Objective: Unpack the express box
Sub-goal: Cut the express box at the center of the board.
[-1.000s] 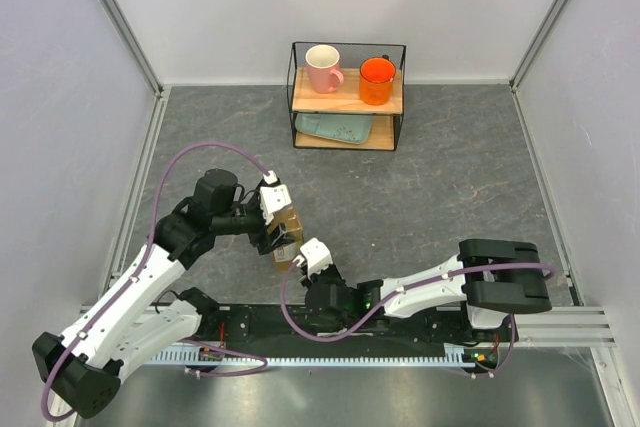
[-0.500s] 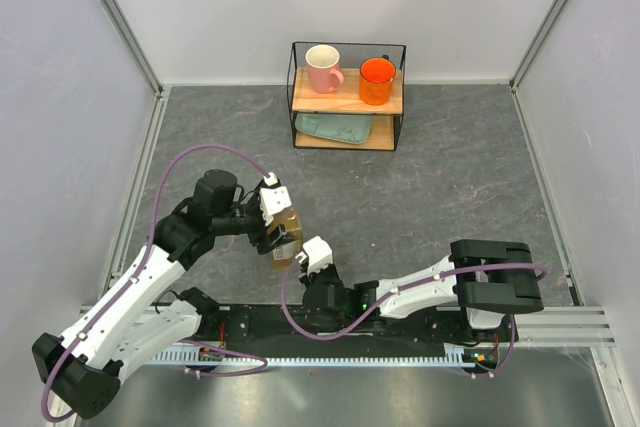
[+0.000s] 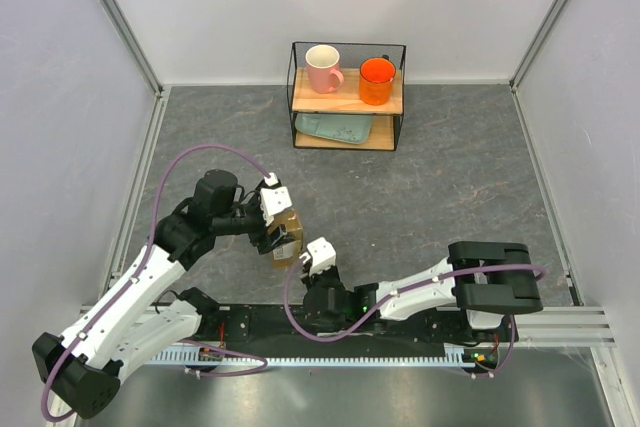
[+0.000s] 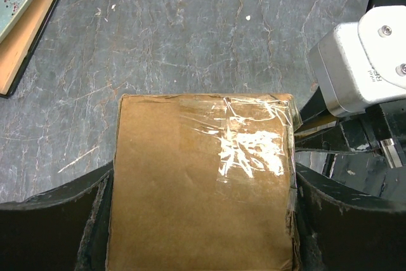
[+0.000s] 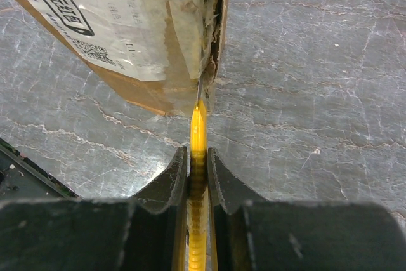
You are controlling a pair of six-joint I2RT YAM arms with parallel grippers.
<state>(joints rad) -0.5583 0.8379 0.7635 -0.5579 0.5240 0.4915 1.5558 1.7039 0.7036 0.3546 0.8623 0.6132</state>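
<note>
The express box (image 4: 200, 176), clamped across its width in the left gripper (image 4: 202, 188), stands just ahead of the right gripper (image 5: 197, 155), which pinches the yellow utility knife (image 5: 198, 122), blade tip at the taped seam running straight ahead.

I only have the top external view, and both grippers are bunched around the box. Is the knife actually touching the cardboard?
Observer: Yes. The right wrist view shows the yellow knife, clamped in the right gripper, with its blade tip in a taped seam of the express box.
Operator: Is the left side really gripping it?
Observer: In the left wrist view, the left gripper has one finger against each side of the box.
Operator: Anything on the faces?
Observer: Crinkled clear tape lies on the plain brown face. A printed label is on the face the right wrist camera sees.
</note>
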